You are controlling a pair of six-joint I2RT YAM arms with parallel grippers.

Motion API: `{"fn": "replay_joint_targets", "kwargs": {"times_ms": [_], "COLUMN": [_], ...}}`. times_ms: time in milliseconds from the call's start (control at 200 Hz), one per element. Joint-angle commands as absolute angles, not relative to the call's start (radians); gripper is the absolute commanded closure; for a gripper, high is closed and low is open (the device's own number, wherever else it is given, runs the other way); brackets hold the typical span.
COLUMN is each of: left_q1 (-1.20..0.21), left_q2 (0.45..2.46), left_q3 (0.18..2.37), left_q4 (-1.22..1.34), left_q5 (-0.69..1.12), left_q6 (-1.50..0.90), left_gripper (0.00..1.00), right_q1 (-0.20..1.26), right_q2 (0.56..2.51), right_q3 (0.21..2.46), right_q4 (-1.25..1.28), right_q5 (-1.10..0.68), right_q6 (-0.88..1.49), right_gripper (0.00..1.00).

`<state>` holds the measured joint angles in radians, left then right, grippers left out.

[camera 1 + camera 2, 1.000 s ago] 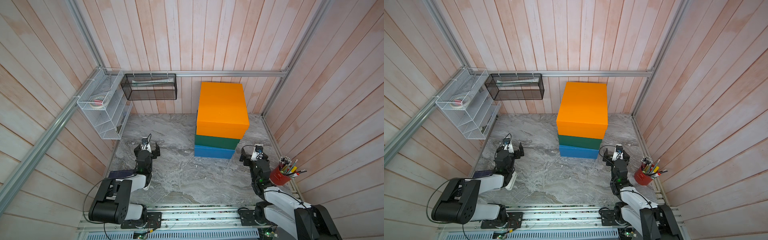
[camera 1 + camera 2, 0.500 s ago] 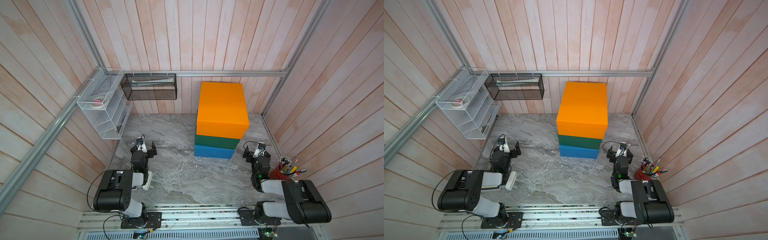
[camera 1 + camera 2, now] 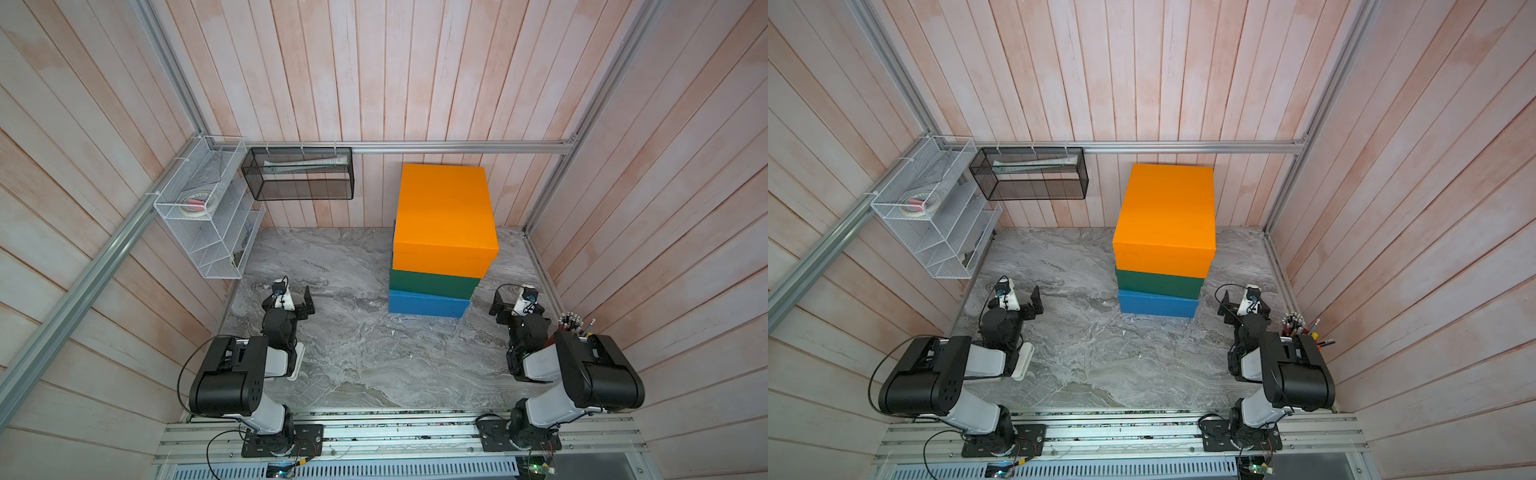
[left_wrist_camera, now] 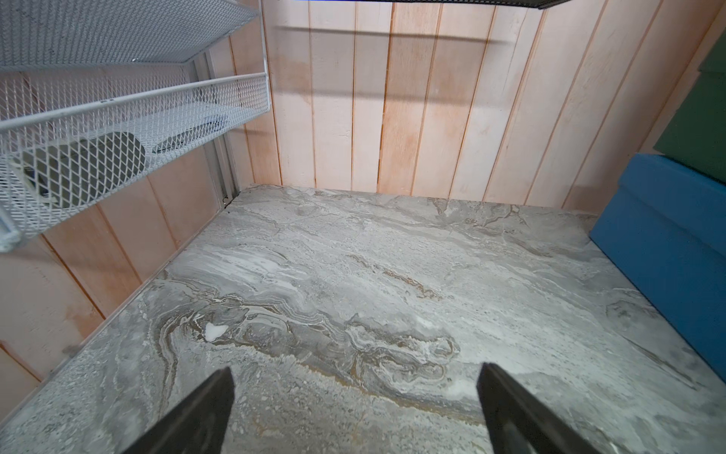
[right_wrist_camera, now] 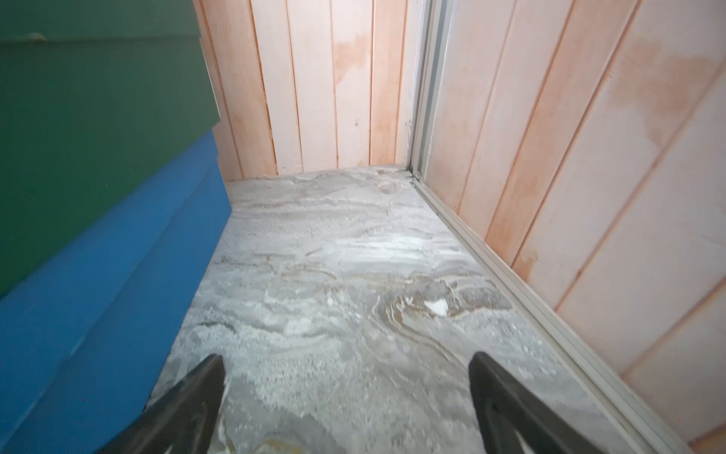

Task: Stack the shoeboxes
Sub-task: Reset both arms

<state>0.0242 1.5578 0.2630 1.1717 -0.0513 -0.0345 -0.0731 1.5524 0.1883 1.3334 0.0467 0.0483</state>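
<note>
**THREE SHOEBOXES IN ONE STACK; BOTH JAWS WIDE AND EMPTY**

Nearest the camera head, one aluminium rail (image 3: 399,434) carries two arm bases. Both arms are folded low over the grey marbled surface (image 3: 353,357).

Left arm (image 3: 232,374): one, at the left edge of the surface. Its jaws stand wide apart. The left wrist view shows two dark fingertips (image 4: 208,408) with only bare surface between them. Nothing is held.

Right arm (image 3: 590,374): one, at the right edge of the surface. Its jaws likewise stand wide apart and hold nothing. The right wrist view shows two fingertips (image 5: 196,397) over bare surface. One pen cup (image 3: 571,325), filled with pens and pencils, stands just beside this arm, close to the right wall.

Shoeboxes: three, all lidded, in one stack toward the back right of the surface. Order from the bottom:
1. One blue shoebox (image 3: 428,305), resting on the surface.
2. One dark green shoebox (image 3: 432,284), resting on the blue one.
3. One orange shoebox (image 3: 444,212), on top.

The stack is visible in both top views. It is near the right jaws but apart from them, and well apart from the left jaws. Whether its far end touches the back wall cannot be determined.

Wall fittings: two.
- One white wire rack (image 3: 208,216) with several tiers hangs on the left wall, above the surface.
- One black mesh basket (image 3: 299,178) hangs on the back wall, to the left of the stack. One long pale item lies inside it.
</note>
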Motion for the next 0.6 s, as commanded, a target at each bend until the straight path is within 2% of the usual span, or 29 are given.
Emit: {"fn": "replay_joint_targets", "kwargs": {"times_ms": [0,295,500,595], "left_q1": [0.029,0.027,-0.005,-0.003], "left_q2": [1.565,1.562,1.617,1.599], "left_q3": [0.262,0.251,0.062,0.092], "left_q4": [1.194,1.213,1.641,1.558], "left_q5": [-0.035,-0.043,-0.141,-0.173], "left_q6": [-0.043,-0.040,-0.030,-0.043], "left_gripper": [0.00,0.00,0.00,0.00], "right_q1": [-0.075,-0.074,-0.075,-0.074], "right_q2": [1.560,1.558,1.558,1.557], "right_q3": [0.211,0.209,0.209,0.209], "right_q4": [1.336,1.339,1.340,1.339], "right_q5": [-0.034,-0.034,-0.035,-0.033], "right_q6": [0.054,0.054,0.054,0.054], "right_gripper": [0.02,0.02,0.02,0.02]}}
